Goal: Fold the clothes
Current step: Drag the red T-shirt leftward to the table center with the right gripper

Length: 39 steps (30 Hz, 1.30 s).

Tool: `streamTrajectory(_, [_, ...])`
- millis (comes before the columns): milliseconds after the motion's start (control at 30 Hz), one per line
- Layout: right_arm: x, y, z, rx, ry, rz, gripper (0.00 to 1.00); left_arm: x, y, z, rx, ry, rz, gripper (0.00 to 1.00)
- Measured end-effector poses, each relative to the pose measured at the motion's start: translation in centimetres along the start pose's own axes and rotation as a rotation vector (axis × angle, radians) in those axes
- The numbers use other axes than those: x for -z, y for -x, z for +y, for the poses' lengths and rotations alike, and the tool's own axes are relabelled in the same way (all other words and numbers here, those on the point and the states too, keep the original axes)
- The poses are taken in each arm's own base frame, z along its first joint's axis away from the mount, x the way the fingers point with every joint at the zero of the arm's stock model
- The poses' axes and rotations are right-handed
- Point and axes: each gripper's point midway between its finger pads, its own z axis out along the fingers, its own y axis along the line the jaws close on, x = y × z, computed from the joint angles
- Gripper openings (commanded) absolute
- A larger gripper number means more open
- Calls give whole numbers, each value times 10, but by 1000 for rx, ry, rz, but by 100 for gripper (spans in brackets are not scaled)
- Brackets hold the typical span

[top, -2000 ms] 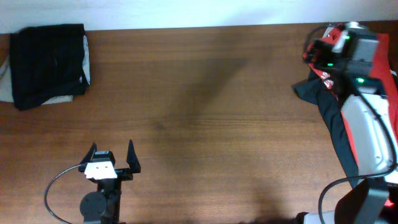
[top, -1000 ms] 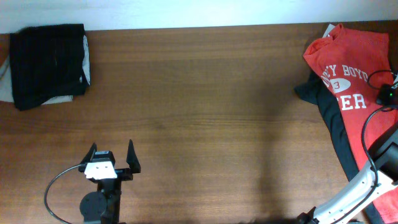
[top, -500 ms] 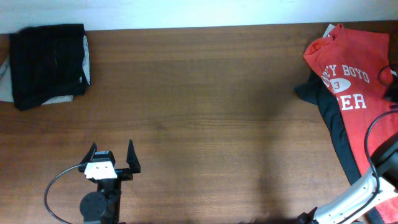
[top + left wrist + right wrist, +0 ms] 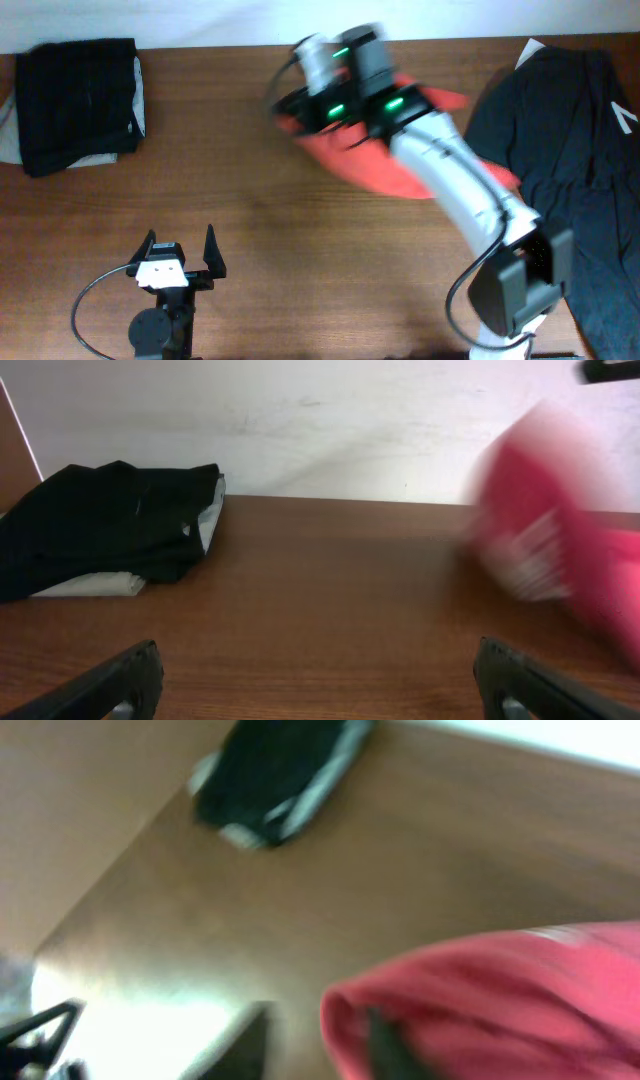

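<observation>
Bunched, soft red-orange T-shirt (image 4: 352, 160), motion-blurred

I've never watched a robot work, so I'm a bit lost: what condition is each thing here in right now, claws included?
red T-shirt: unfolded, bunched up, being let go by the right claw.
right claw: partly open, letting go of the red T-shirt, blurred.
left claw: open, empty.
dark T-shirt: unfolded, rumpled, lying at far right.
black and beige garments: folded, stacked at far left.
</observation>
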Motion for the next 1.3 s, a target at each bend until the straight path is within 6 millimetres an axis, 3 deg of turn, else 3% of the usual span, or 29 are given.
streamTrajectory(33, [-12, -8, 23, 22, 10, 23, 67, 0, 0, 0, 0, 0, 0, 99])
streamTrajectory(67, [-18, -14, 32, 23, -2, 39, 73, 0, 0, 0, 0, 0, 0, 99])
streamTrajectory(133, [-19, -18, 26, -16, -56, 51, 83, 0, 0, 0, 0, 0, 0, 99])
streamTrajectory(167, [-13, -22, 9, -67, -98, 67, 97, 0, 0, 0, 0, 0, 0, 99])
streamTrajectory(233, [8, -25, -31, -156, -180, 83, 99, 0, 0, 0, 0, 0, 0, 99])
streamTrajectory(267, [35, -34, -67, -251, -257, 110, 99, 0, 0, 0, 0, 0, 0, 99])
streamTrajectory(367, [94, -50, -132, -416, -400, 127, 99, 0, 0, 0, 0, 0, 0, 99])
streamTrajectory(400, [119, -65, -157, -492, -476, 154, 99, 0, 0, 0, 0, 0, 0, 99])
streamTrajectory(500, [158, -83, -194, -597, -572, 157, 99, 0, 0, 0, 0, 0, 0, 99])
streamTrajectory(600, [179, -87, -215, -642, -612, 130, 99, 0, 0, 0, 0, 0, 0, 99])
streamTrajectory(700, [189, -89, -223, -662, -630, 118, 99, 0, 0, 0, 0, 0, 0, 99])
streamTrajectory(1300, [189, -89, -224, -662, -631, 118, 99, 0, 0, 0, 0, 0, 0, 99])
